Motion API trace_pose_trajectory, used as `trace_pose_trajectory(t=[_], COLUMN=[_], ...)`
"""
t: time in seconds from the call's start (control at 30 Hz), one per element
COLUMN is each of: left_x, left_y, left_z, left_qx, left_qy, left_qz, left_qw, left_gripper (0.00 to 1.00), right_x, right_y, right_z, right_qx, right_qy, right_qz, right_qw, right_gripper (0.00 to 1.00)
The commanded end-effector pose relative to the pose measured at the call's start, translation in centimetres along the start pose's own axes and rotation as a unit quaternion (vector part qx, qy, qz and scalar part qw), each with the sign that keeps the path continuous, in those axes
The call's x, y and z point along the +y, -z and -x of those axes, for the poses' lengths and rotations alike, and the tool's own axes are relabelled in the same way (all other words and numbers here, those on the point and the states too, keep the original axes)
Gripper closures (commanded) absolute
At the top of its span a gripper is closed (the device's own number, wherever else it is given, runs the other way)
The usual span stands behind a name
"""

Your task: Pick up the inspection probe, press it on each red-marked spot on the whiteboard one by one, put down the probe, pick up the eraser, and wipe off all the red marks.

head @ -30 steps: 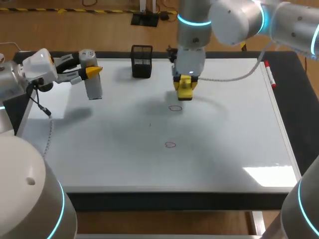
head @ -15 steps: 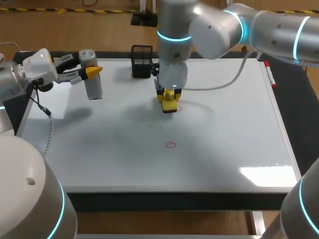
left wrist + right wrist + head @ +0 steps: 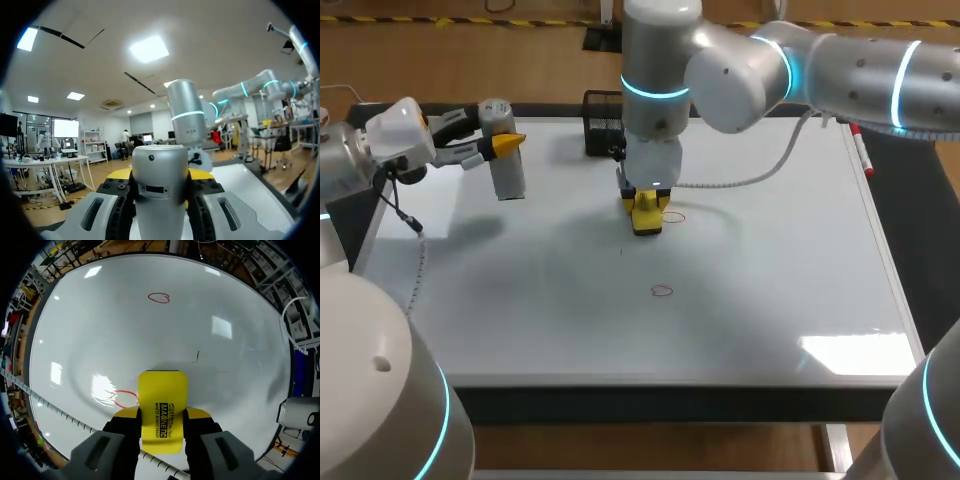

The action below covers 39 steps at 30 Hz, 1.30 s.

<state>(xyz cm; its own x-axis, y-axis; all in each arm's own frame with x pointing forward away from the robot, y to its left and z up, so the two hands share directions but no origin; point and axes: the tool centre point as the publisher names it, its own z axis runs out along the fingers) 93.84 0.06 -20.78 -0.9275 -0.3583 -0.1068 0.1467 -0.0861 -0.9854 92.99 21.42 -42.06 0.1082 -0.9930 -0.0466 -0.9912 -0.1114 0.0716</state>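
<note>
My right gripper (image 3: 645, 212) is shut on the yellow eraser (image 3: 646, 217), which is down at the whiteboard (image 3: 770, 280). In the right wrist view the eraser (image 3: 163, 409) sits between the fingers, with a red ring mark (image 3: 125, 397) right beside it. In the head view that mark (image 3: 674, 216) shows at the eraser's right edge. A second red ring (image 3: 662, 291) lies nearer the front; it is the ring (image 3: 159, 298) ahead of the gripper. At the far left my left gripper (image 3: 506, 146) is shut on the silver probe (image 3: 508, 172), held above the board. The probe (image 3: 160, 190) stands at the lower middle of the left wrist view.
A black mesh holder (image 3: 605, 123) stands at the board's back edge, just behind the right arm. A red marker (image 3: 861, 150) lies along the right rim. A small dark tick (image 3: 620, 250) is on the board.
The right arm has carried the eraser left and toward the front, to just left of the upper red ring. The left arm and probe have stayed still.
</note>
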Motion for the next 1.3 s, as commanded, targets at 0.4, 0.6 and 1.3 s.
trace_pose_trajectory(t=[0.4, 0.6, 1.3], left_x=[-0.1, -0.1, -0.1], left_y=[0.0, 0.0, 0.0], left_z=[0.0, 0.0, 0.0], left_qx=[0.0, 0.0, 0.0], left_qy=[0.0, 0.0, 0.0], left_qz=[0.0, 0.0, 0.0], left_qw=[1.0, 1.0, 1.0], left_gripper=[1.0, 1.0, 1.0], right_x=[0.3, 0.4, 0.3], right_y=[-0.5, -0.7, -0.3], right_z=[-1.4, -2.8, -9.0], right_qx=[0.017, 0.024, 0.046], right_qy=[-0.005, -0.016, -0.082], right_qz=[0.001, 0.001, -0.014], right_qw=[1.0, 1.0, 0.995], right_gripper=[1.0, 1.0, 1.0])
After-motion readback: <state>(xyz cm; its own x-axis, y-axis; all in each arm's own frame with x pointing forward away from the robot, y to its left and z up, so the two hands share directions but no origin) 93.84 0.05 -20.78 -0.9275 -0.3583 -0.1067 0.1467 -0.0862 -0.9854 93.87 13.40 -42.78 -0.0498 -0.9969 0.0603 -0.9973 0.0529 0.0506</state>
